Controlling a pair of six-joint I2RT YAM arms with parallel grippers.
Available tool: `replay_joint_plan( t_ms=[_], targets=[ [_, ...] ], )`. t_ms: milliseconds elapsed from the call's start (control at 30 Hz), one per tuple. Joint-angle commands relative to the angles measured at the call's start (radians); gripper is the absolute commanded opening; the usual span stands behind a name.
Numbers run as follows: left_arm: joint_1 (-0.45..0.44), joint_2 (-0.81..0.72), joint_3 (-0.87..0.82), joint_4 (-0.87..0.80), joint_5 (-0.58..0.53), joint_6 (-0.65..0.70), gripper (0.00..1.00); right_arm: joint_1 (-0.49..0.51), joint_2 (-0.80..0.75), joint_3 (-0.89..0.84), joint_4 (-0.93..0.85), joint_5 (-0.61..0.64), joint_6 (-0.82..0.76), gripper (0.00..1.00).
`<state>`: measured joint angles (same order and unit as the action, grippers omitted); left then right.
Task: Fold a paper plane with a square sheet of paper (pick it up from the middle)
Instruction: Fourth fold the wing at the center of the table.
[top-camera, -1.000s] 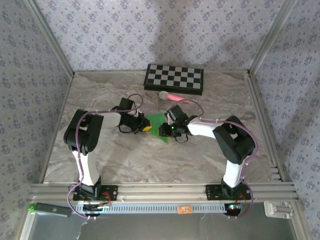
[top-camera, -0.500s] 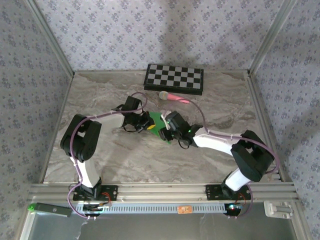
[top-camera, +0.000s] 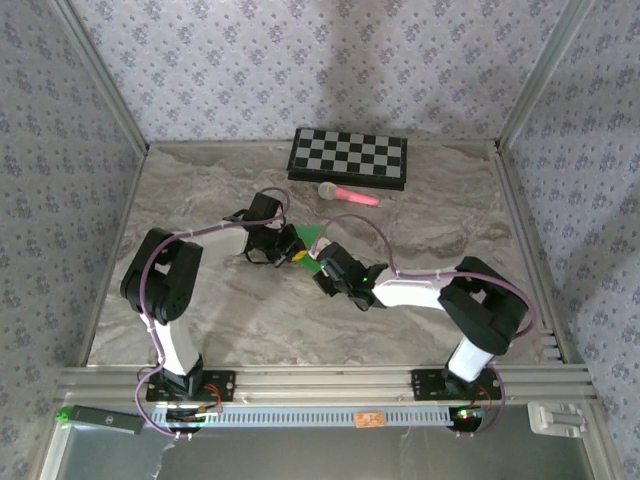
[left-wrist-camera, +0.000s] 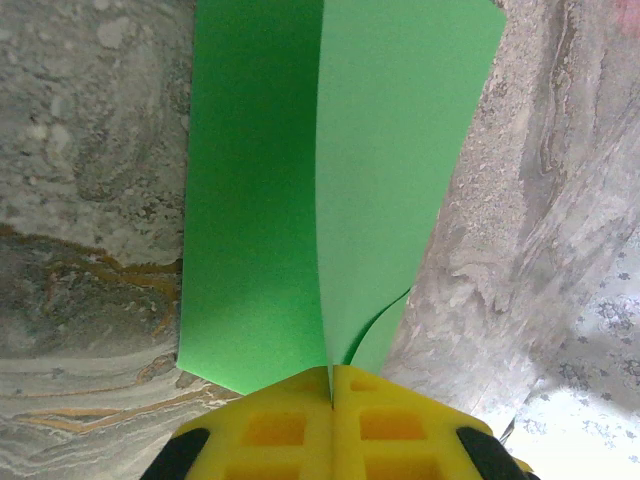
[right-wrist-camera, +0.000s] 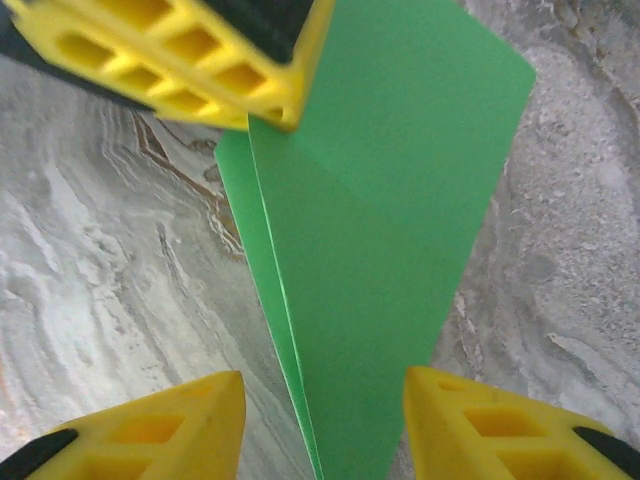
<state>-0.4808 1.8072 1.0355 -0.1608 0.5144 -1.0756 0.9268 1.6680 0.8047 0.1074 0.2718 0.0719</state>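
1. The green paper, folded along a crease, lies in the middle of the marble desk.
2. My left pincer is clamped tight on the crease's end.
3. My right pincer stands parted, its fingers straddling the opposite end.
4. The checkered board and pink microphone sit beyond.

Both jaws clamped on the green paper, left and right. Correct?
No. The left gripper is shut on the green paper, but the right gripper has its jaws open, standing either side of the paper without clamping it, as the right wrist view shows.
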Motion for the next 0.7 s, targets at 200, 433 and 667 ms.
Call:
replay_joint_plan(
  t_ms=[200,433,667],
  targets=[
    [-0.007,-0.04,0.025,-0.032,0.02,-0.029,0.06,0.02,0.053,0.016,0.085,0.092,-0.063,0.45],
    [-0.005,-0.043,0.034,-0.044,0.022,-0.025,0.06,0.02,0.088,0.025,0.097,0.098,-0.105,0.39],
    [-0.006,-0.043,0.039,-0.049,0.021,-0.024,0.07,0.022,0.104,0.031,0.097,0.095,-0.117,0.28]
  ],
)
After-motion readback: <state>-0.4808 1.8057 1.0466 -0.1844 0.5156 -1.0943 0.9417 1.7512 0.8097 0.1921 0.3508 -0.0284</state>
